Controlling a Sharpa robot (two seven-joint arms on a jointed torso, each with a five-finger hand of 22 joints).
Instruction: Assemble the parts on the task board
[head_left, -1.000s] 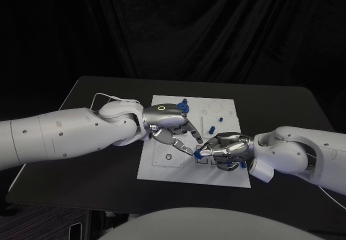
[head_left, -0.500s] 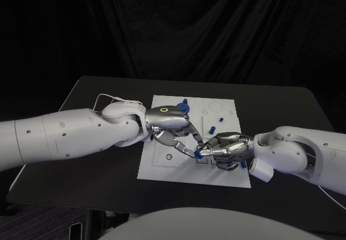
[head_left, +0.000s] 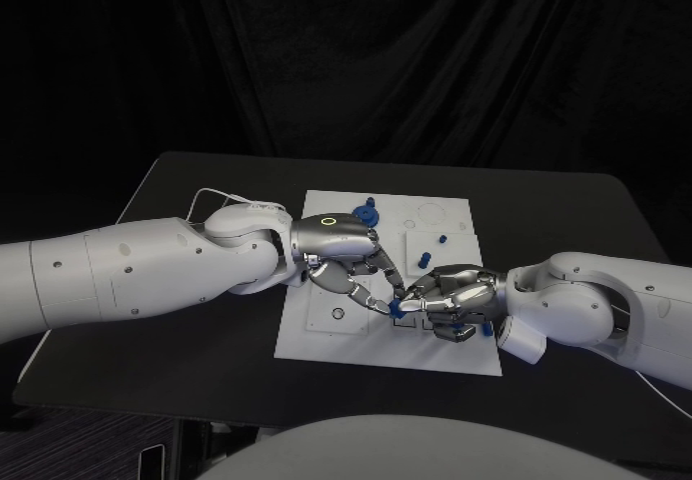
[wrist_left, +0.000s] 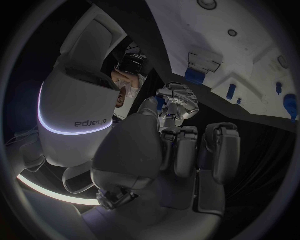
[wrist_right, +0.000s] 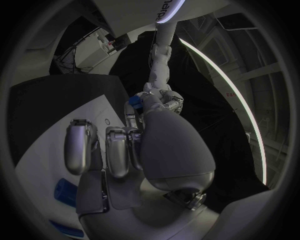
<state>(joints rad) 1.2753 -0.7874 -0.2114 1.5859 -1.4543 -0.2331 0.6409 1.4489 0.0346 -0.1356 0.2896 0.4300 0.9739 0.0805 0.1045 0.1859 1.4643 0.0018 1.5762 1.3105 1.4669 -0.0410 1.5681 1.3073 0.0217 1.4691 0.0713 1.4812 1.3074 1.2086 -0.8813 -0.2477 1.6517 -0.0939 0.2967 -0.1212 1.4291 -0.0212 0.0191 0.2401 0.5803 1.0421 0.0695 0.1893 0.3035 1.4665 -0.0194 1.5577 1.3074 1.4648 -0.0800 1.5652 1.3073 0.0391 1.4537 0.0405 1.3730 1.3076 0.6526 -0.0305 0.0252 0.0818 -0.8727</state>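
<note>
The white task board (head_left: 332, 335) lies mid-table, and both hands meet over its near half. My right hand (head_left: 450, 297) pinches a small blue part (head_left: 398, 304) at its fingertips; the right wrist view shows that part (wrist_right: 133, 101) just past my right hand (wrist_right: 125, 150). My left hand (head_left: 346, 252) reaches in from the left, with its fingertips against the same part. Whether it grips the part I cannot tell. In the left wrist view the part (wrist_left: 159, 102) sits between my left hand (wrist_left: 181, 155) and the right hand (wrist_left: 180, 97).
Other blue parts stand on the board: one at the far edge (head_left: 368, 210), two near the middle (head_left: 437, 238) (head_left: 426, 260), and one under the right hand (head_left: 459, 331). Round and square sockets mark the board. Bare black table (head_left: 188, 340) lies on both sides.
My left hand has barely moved, its fingertips still at the blue part at the right hand's fingertips. The right hand has stayed in place.
</note>
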